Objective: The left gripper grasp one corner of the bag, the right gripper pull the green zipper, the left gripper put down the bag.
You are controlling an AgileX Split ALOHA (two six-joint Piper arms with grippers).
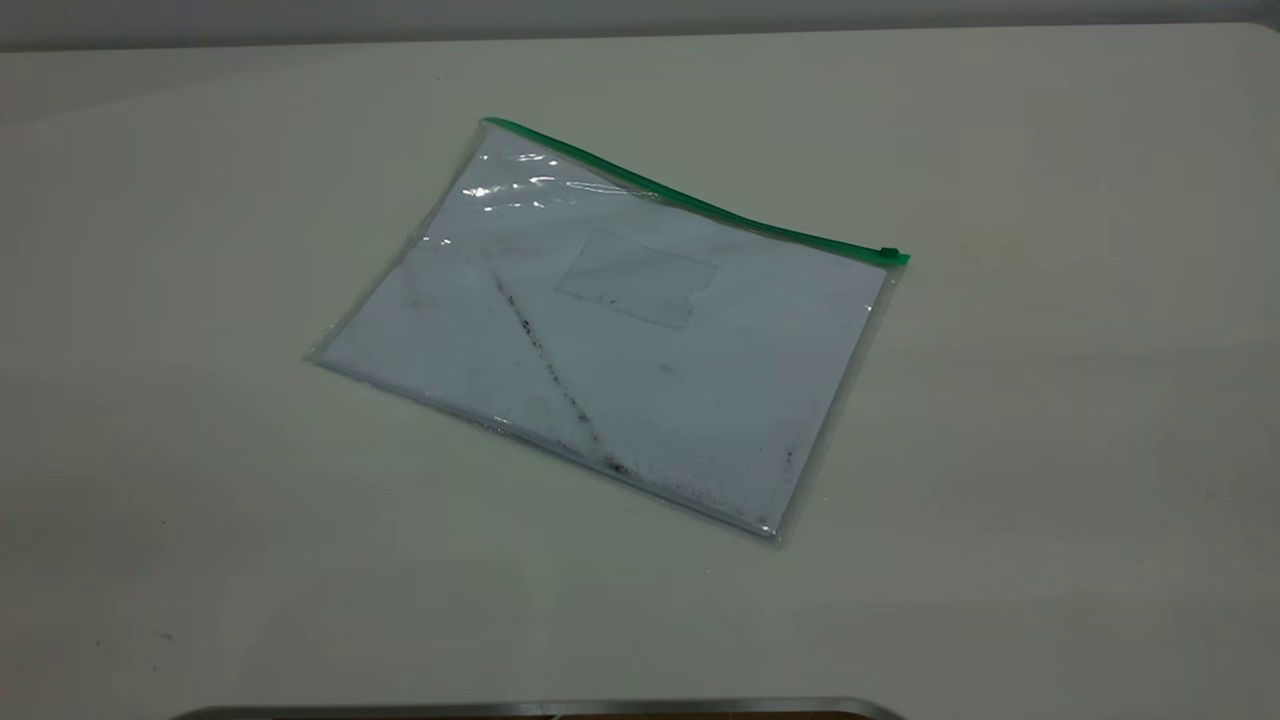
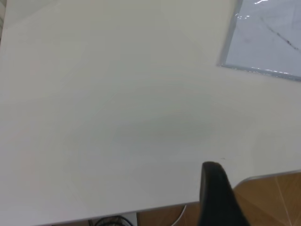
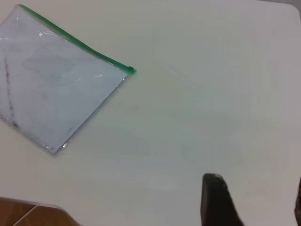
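The bag [image 1: 600, 340] lies flat on the white table, a clear pouch with white paper and a dark diagonal crease. The green zipper [image 1: 690, 205] runs along its far edge, with the slider tab [image 1: 889, 254] at the right end. The slider corner is the far right one. Neither gripper shows in the exterior view. My left gripper [image 2: 221, 197] shows only as a black tapered part over the table edge, far from the bag [image 2: 268, 42]. My right gripper [image 3: 256, 188] is open and empty over bare table, well away from the bag [image 3: 56, 89] and slider [image 3: 131, 69].
The table's near edge has a metal trim [image 1: 540, 708]. Wooden floor [image 2: 273, 197] and a cable [image 2: 113, 220] show beyond the table edge in the left wrist view. Bare tabletop [image 1: 1050, 400] surrounds the bag on all sides.
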